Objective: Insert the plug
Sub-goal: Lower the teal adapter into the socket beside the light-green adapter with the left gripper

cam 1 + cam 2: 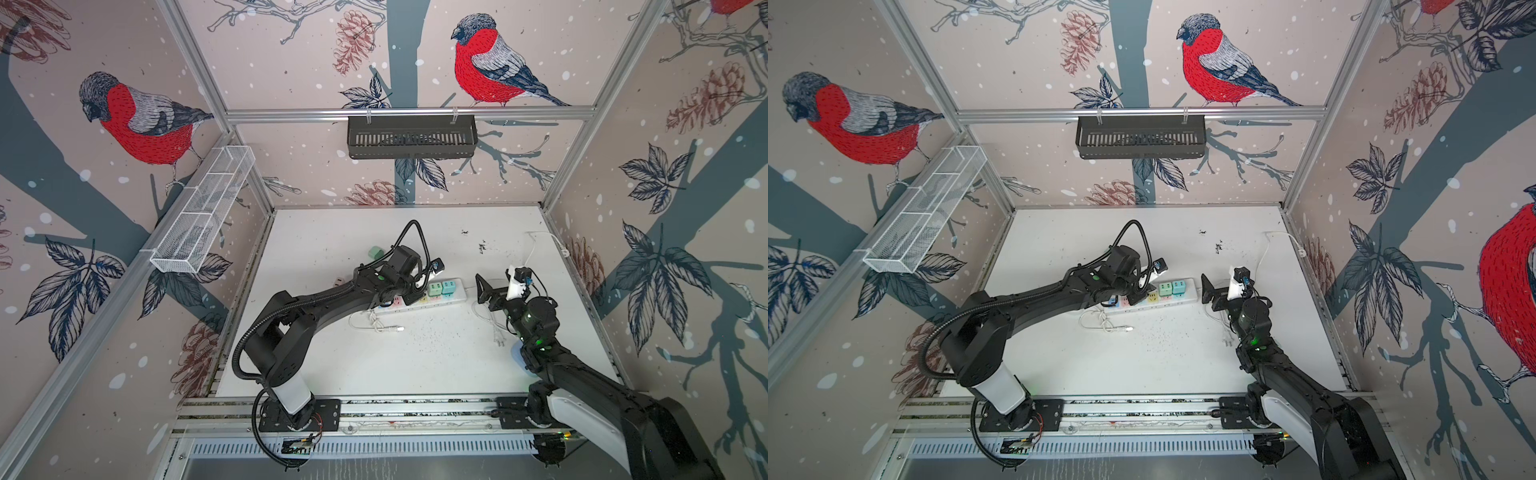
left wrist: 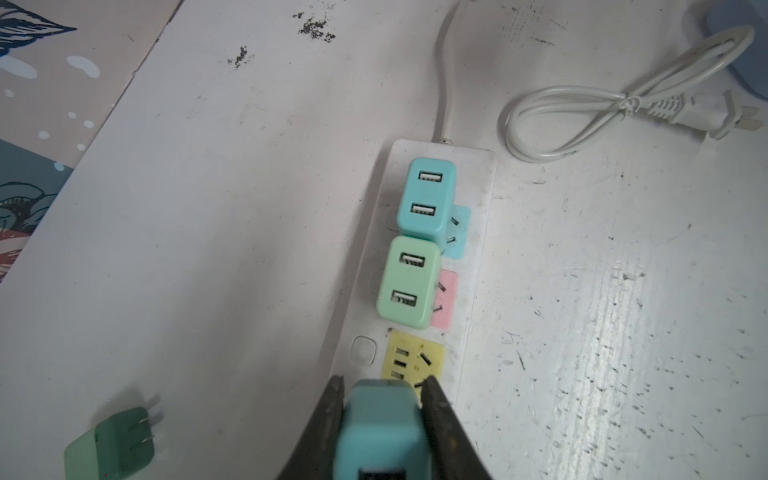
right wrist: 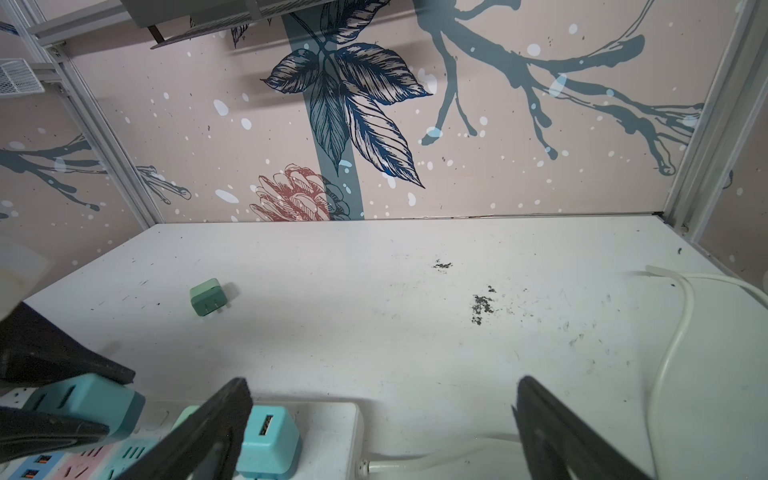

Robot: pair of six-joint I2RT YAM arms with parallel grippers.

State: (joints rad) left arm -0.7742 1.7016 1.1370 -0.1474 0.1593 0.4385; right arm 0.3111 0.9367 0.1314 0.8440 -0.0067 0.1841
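- Your left gripper [image 2: 383, 384] pinches the plug [image 2: 382, 432], a teal block, with one finger against each side.
- The plug is over the strip [image 2: 482, 216], partly covering the yellow socket [image 2: 411, 357]. Its prongs are not in.
- Past the yellow socket, a green charger [image 2: 409, 282] and a blue charger [image 2: 426, 199] sit side by side, plugged into the strip.
- Your right gripper [image 3: 384, 386] hangs near the strip's cable end with its jaws spread wide, holding nothing.
- A loose plug [image 2: 110, 442], green, lies on its side on the table [image 2: 208, 208], well apart from the strip, prongs showing.
- A tied white cord [image 2: 582, 116] lies near the strip's cable end.
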